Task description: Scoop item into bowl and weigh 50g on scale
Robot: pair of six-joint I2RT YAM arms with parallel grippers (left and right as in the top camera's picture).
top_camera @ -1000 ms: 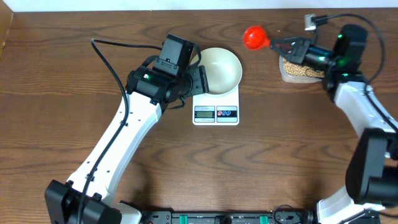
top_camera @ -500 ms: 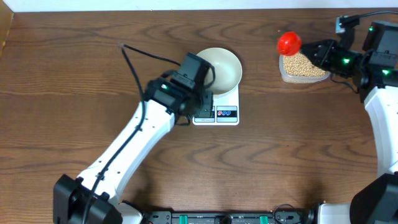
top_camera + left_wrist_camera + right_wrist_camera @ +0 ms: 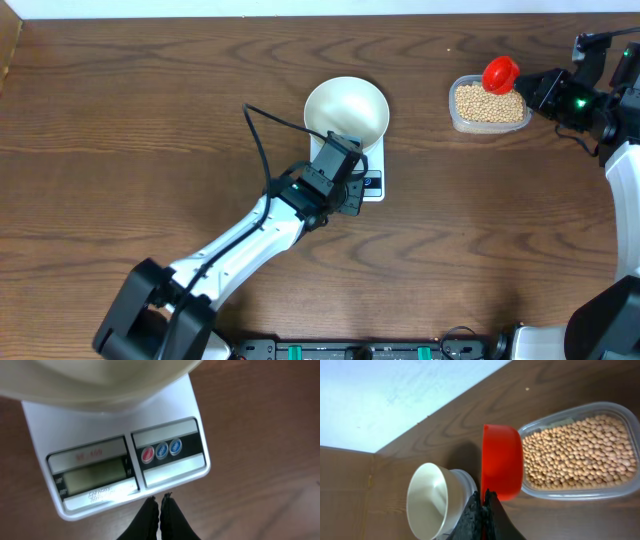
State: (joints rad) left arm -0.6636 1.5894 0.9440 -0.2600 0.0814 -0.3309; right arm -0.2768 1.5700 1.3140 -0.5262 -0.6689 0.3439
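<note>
The white bowl [image 3: 346,110] [image 3: 100,380] [image 3: 427,500] stands on the white scale [image 3: 377,160] [image 3: 115,420] and looks empty. My left gripper [image 3: 351,194] [image 3: 160,502] is shut with nothing in it, its tips just off the scale's front edge, below the grey display [image 3: 92,474] and the round buttons [image 3: 161,451]. The beige beans [image 3: 490,102] [image 3: 580,450] fill a clear tub [image 3: 455,118] [image 3: 570,494] at the far right. My right gripper [image 3: 537,88] [image 3: 482,494] is shut on the handle of a red scoop [image 3: 500,73] [image 3: 502,462], whose cup hangs over the tub's left end.
The left arm [image 3: 240,250] reaches diagonally from the front left, with its black cable [image 3: 262,150] looping above the wood. The table's back edge meets a white wall [image 3: 300,8]. A black rail [image 3: 350,350] runs along the table's front edge.
My left gripper has closed and moved from beside the bowl down to the scale's front edge. The right arm has carried the red scoop rightward, to above the tub of beans.
</note>
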